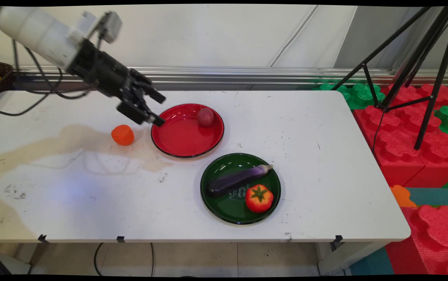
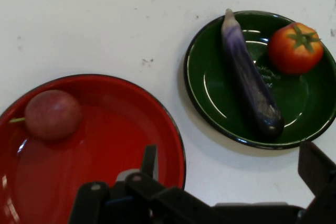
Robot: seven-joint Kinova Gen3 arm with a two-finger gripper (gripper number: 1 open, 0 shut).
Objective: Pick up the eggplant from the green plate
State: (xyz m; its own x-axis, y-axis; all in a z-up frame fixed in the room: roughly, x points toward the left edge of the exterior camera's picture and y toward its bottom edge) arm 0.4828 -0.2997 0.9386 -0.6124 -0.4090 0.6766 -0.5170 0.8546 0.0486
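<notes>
main view: the black gripper [image 1: 160,110] hangs over the left rim of a red plate [image 1: 181,136] on the white table [image 1: 306,136], its fingers spread apart and holding nothing. a dull red round fruit [image 1: 206,117] sits at the plate's far right edge, well clear of the fingertips. an orange ball-like fruit [image 1: 122,135] lies on the bare table just left of the plate, below the gripper. nearer the camera and to the right, a green plate [image 1: 224,208] carries a purple eggplant [image 1: 236,180] lying slantwise and a red tomato [image 1: 259,198] beside it. hand view shows the red plate [image 2: 105,182] under the linkage, the red fruit [image 2: 52,114] on it, and the green plate [image 2: 310,114] apart, with eggplant [image 2: 249,80] and tomato [image 2: 295,48].
</notes>
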